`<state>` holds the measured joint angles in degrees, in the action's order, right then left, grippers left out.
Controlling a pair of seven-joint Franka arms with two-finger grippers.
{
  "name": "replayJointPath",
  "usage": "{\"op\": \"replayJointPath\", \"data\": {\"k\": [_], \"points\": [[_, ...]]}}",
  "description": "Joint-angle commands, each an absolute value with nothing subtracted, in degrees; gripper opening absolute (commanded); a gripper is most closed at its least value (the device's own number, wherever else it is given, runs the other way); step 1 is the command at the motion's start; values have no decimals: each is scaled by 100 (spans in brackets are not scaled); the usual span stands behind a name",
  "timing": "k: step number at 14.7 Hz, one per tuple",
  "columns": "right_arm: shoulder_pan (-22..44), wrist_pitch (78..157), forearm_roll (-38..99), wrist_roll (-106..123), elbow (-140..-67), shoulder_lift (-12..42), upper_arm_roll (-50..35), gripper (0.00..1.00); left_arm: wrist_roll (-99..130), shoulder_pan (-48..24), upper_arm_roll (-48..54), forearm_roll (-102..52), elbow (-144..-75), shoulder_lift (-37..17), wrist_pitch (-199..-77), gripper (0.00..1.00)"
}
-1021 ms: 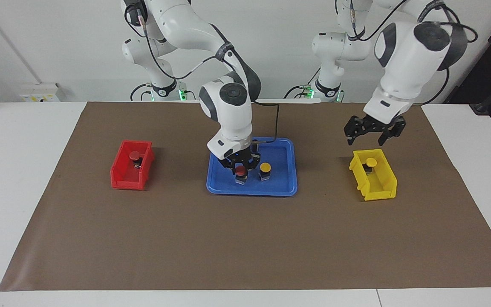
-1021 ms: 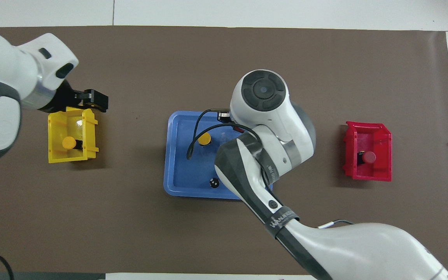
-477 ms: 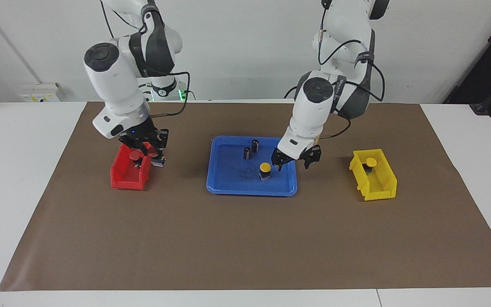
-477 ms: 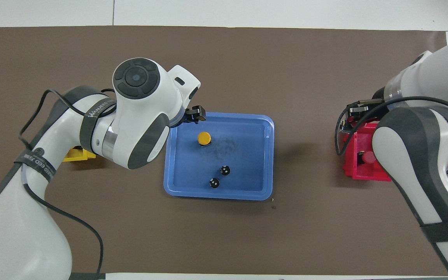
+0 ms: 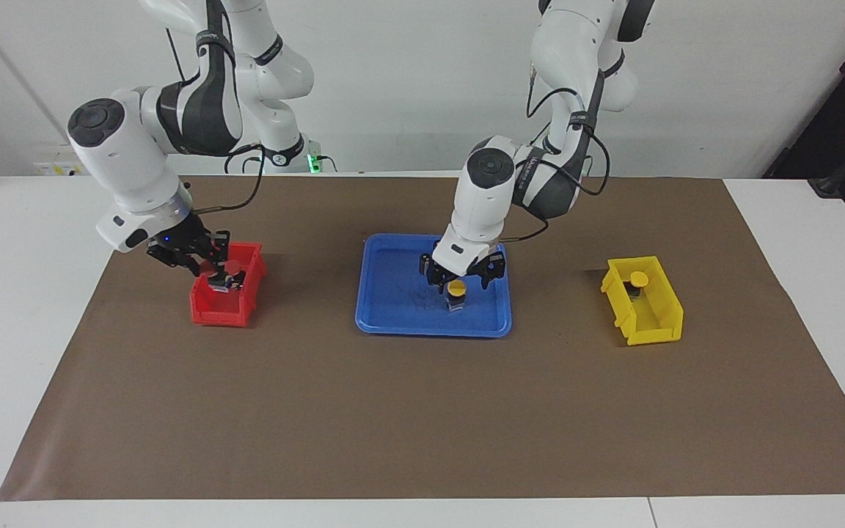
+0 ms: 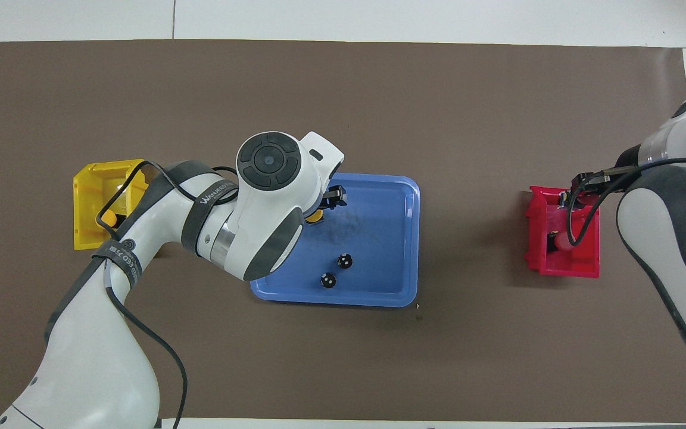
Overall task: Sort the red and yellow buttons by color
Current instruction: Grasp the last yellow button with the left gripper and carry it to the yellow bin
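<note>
One yellow button (image 5: 456, 287) stands in the blue tray (image 5: 393, 323). My left gripper (image 5: 459, 277) is low over it, open, a finger on either side of the cap. In the overhead view the left gripper (image 6: 328, 199) half hides this button (image 6: 314, 217). Another yellow button (image 5: 638, 279) sits in the yellow bin (image 5: 646, 323). My right gripper (image 5: 206, 265) is over the red bin (image 5: 217, 312), shut on a red button above the red button (image 5: 232, 265) that lies there. The held button is hard to make out against the bin.
Two small dark cylinders (image 6: 345, 260) (image 6: 327, 280) stand in the tray (image 6: 402, 238), nearer to the robots than the yellow button. The yellow bin (image 6: 96, 179) is at the left arm's end, the red bin (image 6: 581, 271) at the right arm's end. Brown paper covers the table.
My right gripper carried a red button from the tray to the red bin. My left gripper moved from over the yellow bin to the tray and came down over the yellow button.
</note>
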<state>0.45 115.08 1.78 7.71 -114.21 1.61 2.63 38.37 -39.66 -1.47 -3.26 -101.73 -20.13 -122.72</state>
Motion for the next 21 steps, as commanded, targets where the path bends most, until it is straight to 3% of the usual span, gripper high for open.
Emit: {"op": "replayJointPath", "data": {"k": [1,2,3,8,11,13,16,21], "points": [[-70,11979,185,1079,-12084,-158,211,13,3998,-4052,-237,-431,-10432,-1899,-12532,95],[-192,12006,185,1307,-12094,-123,211,13,4147,-4052,-229,-448,-10441,-1907,-12629,81],[-228,12075,176,1457,-12120,-114,211,13,4401,-4113,-246,-527,-10450,-1907,-12665,1],[-237,12427,167,1476,-12427,-106,211,13,4438,-4131,-246,-554,-10328,-1925,-12666,1],[-185,12857,176,1485,-12647,-26,211,13,4412,-3860,-307,-571,-9320,-1881,-11414,1],[-202,12893,167,1477,-12656,52,211,13,4159,-3334,-316,-562,-8678,-1767,-10455,1],[-167,13043,167,1468,-12709,105,211,13,2914,-2386,-325,-563,-8613,-1451,-9968,1],[-167,13359,167,1476,-13017,44,211,13,295,-829,-325,-510,-8675,-1468,-10011,1]]}}
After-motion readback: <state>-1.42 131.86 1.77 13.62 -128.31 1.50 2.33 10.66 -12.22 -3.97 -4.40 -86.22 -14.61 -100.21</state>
